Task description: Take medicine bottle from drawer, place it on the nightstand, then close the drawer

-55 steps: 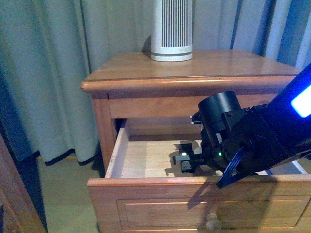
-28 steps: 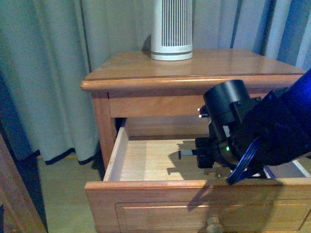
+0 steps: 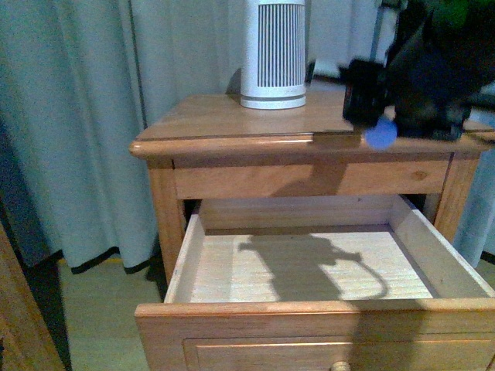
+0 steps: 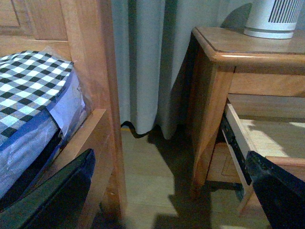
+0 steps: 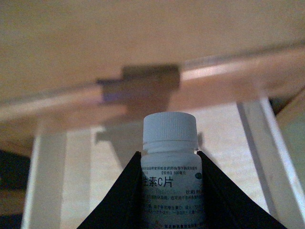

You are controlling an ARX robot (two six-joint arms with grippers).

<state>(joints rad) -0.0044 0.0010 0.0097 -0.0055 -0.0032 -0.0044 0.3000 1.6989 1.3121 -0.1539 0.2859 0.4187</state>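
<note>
Bottle held up by the nightstand

The right gripper (image 5: 169, 155) has its fingers clamped on the white medicine bottle (image 5: 169, 138), high at the nightstand's (image 3: 232, 116) front edge, over the open drawer (image 3: 186, 263). A white air purifier (image 3: 272, 54) stands on the nightstand. Beside the nightstand, the left gripper's (image 4: 170, 160) fingers are apart.

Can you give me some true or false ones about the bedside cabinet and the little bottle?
The upper orange-brown wooden drawer is open. True.
The right gripper holds a small white medicine bottle. True.
Something lies inside the drawer. False: only bare pale wood shows.
The tall white slatted device stands on the glossy wooden nightstand. True.
The left gripper is shut. False: it is open and empty.
</note>
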